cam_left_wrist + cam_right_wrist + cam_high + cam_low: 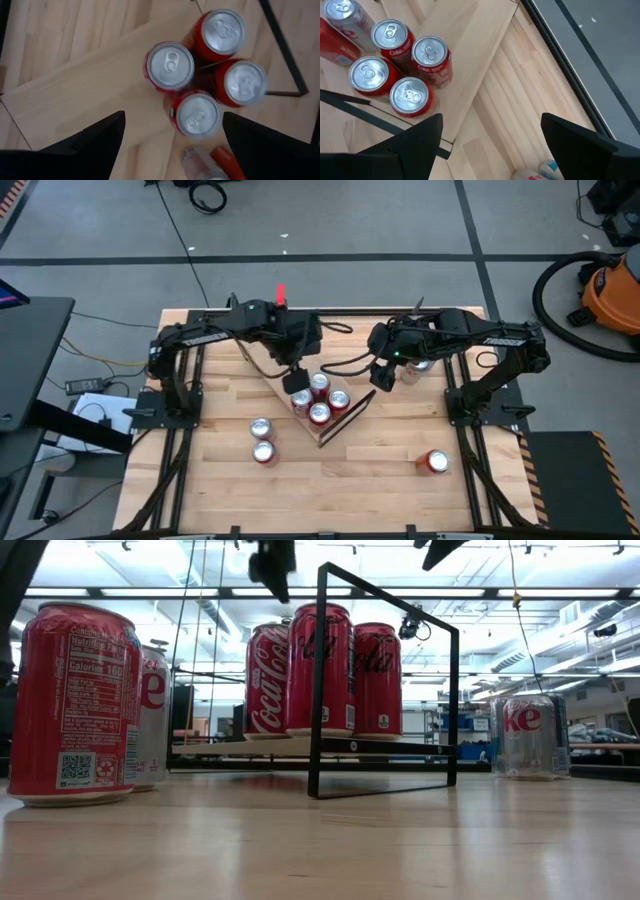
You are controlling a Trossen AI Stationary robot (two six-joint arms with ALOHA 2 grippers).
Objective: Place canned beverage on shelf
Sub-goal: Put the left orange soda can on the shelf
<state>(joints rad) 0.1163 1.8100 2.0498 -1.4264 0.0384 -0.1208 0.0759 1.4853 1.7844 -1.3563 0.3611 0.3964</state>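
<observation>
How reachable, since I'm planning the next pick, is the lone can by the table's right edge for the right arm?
Probably reachable: the can stands alone on bare wood on that arm's side, and the right gripper is open and empty.

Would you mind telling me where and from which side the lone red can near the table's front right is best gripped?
Grip the lone red can around its round side wall, coming straight down: it stands upright, lid up, nothing beside it. The right gripper, open, hangs nearer than the left gripper.
</observation>
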